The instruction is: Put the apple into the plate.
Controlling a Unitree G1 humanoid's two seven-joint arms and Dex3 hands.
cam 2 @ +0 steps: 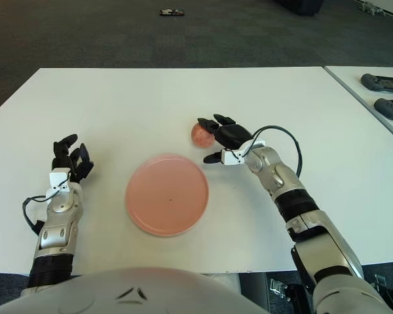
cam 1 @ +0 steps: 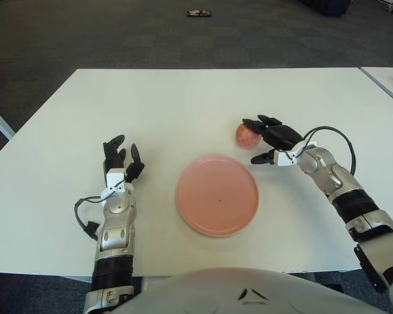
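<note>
the apple (cam 1: pixel 247 135) sits on the white surface (cam 1: pixel 183 104), up and to the right of the pink plate (cam 1: pixel 217 194), near the plate's far right rim but apart from it. it is not in the plate; the plate holds nothing and lies flat at the middle of the surface, in front of the robot's body.

the right hand (cam 1: pixel 270 139) is at the apple's right side. its dark fingers (cam 1: pixel 254 123) are spread, two of them reaching over the top and right flank of the apple, while the thumb (cam 1: pixel 261 159) points out lower down toward the plate's rim, below the apple. the fingers are at or just beside the fruit's skin, but they are not closed around it; the hand is released and holds nothing. whether a fingertip actually touches the apple cannot be told. the silver forearm runs back toward the lower right, with a black cable looping over the wrist.

the left hand (cam 1: pixel 120 160) shows on the left of the plate, well apart from it, fingers pointing away from the robot and loosely relaxed, grasping nothing.

on a neighbouring surface at the far right edge of the right eye view lie two dark gadgets (cam 2: pixel 384 93). a small dark object (cam 1: pixel 199 12) lies on the floor beyond the surface.
</note>
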